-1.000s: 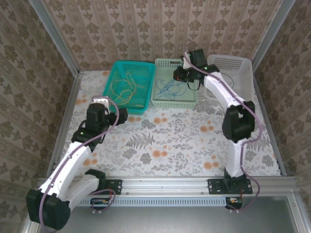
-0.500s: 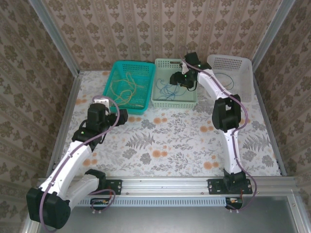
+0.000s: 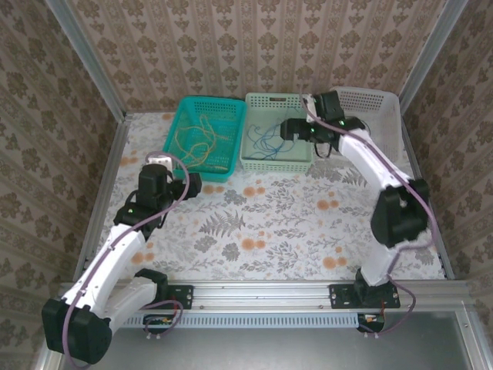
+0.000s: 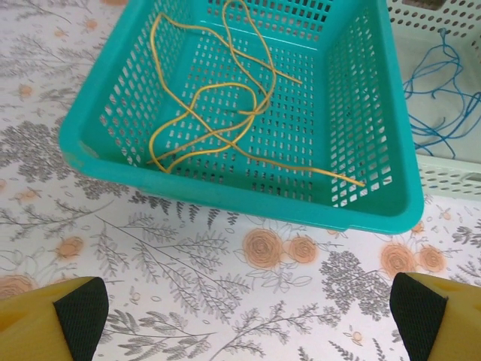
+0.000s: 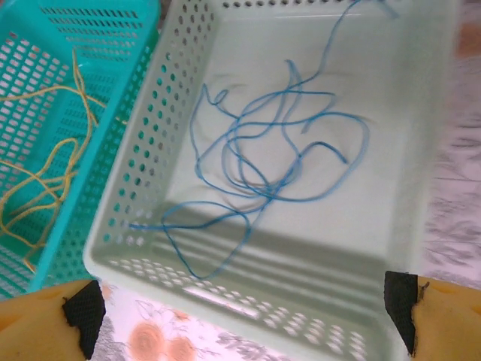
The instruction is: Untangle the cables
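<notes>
Since a second ago our right arm point(image 3: 385, 181) has swung its elbow out toward the right side, and the right jaws have opened above the baskets.

Nearest to us, the left jaws hover high over the flowered tabletop point(image 3: 269, 223). In the left wrist view we see their yellow, black-padded fingertips point(image 4: 75, 312) at the two bottom corners, spread wide with nothing between them. Just beyond them sits the teal basket point(image 4: 240, 197), and the yellow cable point(image 4: 218, 128) lies loosely looped on its floor, one end trailing toward the right front corner.

Just beside the teal basket, on its right, stands the pale green basket point(image 5: 150, 150). The right jaws hang above its near right part. In the right wrist view their fingertips point(image 5: 83, 312) sit at the two bottom corners, also spread wide and holding nothing. Below them the blue cable point(image 5: 263, 184) rests in a loose tangle on the basket floor, one strand running up toward the far right corner.

Farthest right is the white basket point(image 3: 385, 104), partly hidden behind the right arm, and we cannot tell what it holds.
</notes>
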Tool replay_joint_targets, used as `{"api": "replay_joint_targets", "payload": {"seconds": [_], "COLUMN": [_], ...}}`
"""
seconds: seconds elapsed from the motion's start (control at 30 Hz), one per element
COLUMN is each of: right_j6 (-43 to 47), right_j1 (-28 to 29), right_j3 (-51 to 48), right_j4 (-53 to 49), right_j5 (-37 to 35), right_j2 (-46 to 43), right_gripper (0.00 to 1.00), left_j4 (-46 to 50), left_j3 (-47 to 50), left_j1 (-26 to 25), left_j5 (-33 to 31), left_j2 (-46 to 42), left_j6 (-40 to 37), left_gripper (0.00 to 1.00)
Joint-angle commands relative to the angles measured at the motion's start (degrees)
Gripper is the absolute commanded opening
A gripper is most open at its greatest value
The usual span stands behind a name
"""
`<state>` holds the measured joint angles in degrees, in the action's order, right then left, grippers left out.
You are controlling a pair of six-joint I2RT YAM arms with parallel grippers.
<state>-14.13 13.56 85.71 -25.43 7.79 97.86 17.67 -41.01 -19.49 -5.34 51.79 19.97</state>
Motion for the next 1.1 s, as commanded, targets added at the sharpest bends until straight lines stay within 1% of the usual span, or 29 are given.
{"api": "replay_joint_targets", "payload": {"seconds": [0.0, 0.13, 0.27, 0.37, 0.47, 0.53, 0.6, 0.67, 0.73, 0.77, 0.83, 0.87, 0.9, 0.93, 1.03, 1.07], "right_j6": [6.8, 8.6, 10.6, 12.0, 12.4, 12.0, 11.3, 10.4, 10.5, 10.7, 11.9, 11.6, 11.7, 11.8, 12.3, 12.1], "right_j1": [-1.6, -5.5, -7.7, -9.1, -9.5, -9.7, -9.6, -9.7, -9.7, -9.7, -9.7, -9.9, -10.0, -10.0, -9.9, -9.8], "right_j3": [-15.3, -28.9, -40.1, -48.9, -57.6, -62.1, -65.9, -68.3, -68.3, -67.6, -66.9, -65.3, -64.1, -64.4, -66.2, -65.4], "right_j4": [13.2, 20.8, 28.1, 36.3, 46.2, 52.3, 58.5, 64.6, 68.4, 68.5, 72.5, 70.4, 69.7, 71.7, 83.3, 82.1], "right_j5": [-9.2, -11.8, -15.9, -17.2, -17.9, -18.5, -19.6, -20.0, -20.6, -21.1, -22.1, -22.3, -22.1, -21.6, -21.1, -22.2], "right_j2": [-9.4, -20.4, -29.3, -33.8, -35.3, -34.7, -32.9, -29.8, -26.4, -25.6, -23.7, -22.4, -20.8, -18.8, -9.8, -8.9], "right_gripper": [1.00, 1.00, 1.00, 1.00, 1.00, 1.00, 1.00, 1.00, 1.00, 1.00, 1.00, 1.00, 1.00, 1.00, 1.00, 1.00], "left_j4": [1.3, 1.7, -0.1, -5.6, -10.7, -16.2, -21.0, -23.8, -28.4, -32.8, -39.2, -39.6, -40.1, -41.4, -46.1, -48.6], "left_j3": [-0.2, -0.4, 0.4, 4.4, 7.8, 10.9, 13.5, 14.6, 15.9, 17.3, 19.5, 19.3, 18.7, 18.8, 19.3, 19.8], "left_j1": [0.8, 1.1, 1.7, 5.4, 9.2, 9.7, 9.7, 9.4, 8.6, 8.3, 8.3, 8.4, 8.6, 8.8, 9.2, 9.4], "left_j5": [-3.4, -4.4, -10.7, -11.6, -12.0, -15.8, -17.8, -19.0, -20.3, -21.0, -22.1, -22.6, -22.1, -21.5, -20.1, -19.1], "left_j2": [-1.5, -1.3, -1.8, -1.8, -0.9, -0.2, 1.9, 5.9, 9.9, 12.0, 14.8, 15.8, 16.5, 17.3, 18.9, 19.4], "left_j6": [-3.2, -5.6, -9.0, -14.0, -12.6, -13.2, -16.6, -17.8, -18.2, -18.5, -19.0, -19.3, -19.8, -20.3, -21.3, -21.7], "left_gripper": [1.00, 1.00, 1.00, 1.00, 1.00, 1.00, 1.00, 1.00, 1.00, 1.00, 1.00, 1.00, 1.00, 1.00, 1.00, 1.00]}}
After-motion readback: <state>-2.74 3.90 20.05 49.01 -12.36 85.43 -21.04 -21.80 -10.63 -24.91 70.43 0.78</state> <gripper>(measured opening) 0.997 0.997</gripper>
